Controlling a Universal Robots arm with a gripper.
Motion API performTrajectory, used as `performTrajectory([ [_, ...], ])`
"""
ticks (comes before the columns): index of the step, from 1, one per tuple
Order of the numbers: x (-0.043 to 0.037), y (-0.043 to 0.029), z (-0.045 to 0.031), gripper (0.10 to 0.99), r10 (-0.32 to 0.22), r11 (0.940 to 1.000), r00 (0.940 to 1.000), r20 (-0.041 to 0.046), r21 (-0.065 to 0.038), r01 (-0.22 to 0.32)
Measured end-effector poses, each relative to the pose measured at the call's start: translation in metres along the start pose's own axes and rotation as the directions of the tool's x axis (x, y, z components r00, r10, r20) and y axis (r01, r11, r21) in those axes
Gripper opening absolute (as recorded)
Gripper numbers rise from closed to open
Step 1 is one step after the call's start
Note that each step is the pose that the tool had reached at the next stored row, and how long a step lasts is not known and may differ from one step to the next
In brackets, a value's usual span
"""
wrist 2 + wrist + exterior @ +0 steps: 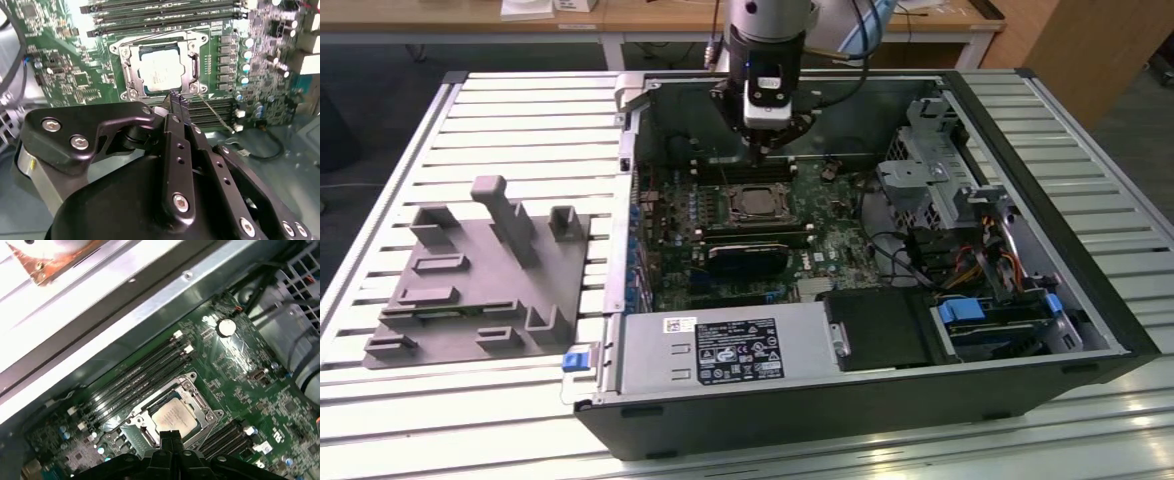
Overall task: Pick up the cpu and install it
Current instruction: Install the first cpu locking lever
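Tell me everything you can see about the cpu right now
The cpu is a small flat square chip with a pale, shiny silver metal top. It lies flat inside the socket's metal frame on the green motherboard, between rows of dark memory slots. The gripper hangs some way above it with fingertips together, holding nothing; they do not touch the chip. In the exterior view it sits mid-board inside the open computer case.
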State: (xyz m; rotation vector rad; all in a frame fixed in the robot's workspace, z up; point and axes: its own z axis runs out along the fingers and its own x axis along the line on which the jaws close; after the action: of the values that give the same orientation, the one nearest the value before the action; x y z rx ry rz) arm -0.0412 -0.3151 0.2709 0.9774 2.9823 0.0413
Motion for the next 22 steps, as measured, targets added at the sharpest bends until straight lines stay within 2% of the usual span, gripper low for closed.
performTrajectory([
  [5,0.0000,0.0000,0.0003,0.106,-0.091,0.9958,0.9958,-0.0024,0.000,0.091],
  [8,0.0000,0.0000,0.0005,0.106,-0.145,0.9894,0.9894,-0.0038,0.000,0.145],
  [11,0.0000,0.0000,0.0009,0.106,-0.199,0.9800,0.9800,-0.0053,0.000,0.199],
  [13,0.0007,-0.0006,0.0012,0.106,-0.221,0.9752,0.9752,-0.0058,0.000,0.221],
  [17,0.0084,-0.0062,0.0016,0.106,-0.234,0.9723,0.9723,-0.0063,0.000,0.234],
  [18,0.0088,-0.0064,0.0017,0.106,-0.245,0.9696,0.9696,-0.0065,0.000,0.245],
  [22,0.0088,-0.0065,0.0021,0.106,-0.314,0.9495,0.9495,-0.0084,0.000,0.314],
])
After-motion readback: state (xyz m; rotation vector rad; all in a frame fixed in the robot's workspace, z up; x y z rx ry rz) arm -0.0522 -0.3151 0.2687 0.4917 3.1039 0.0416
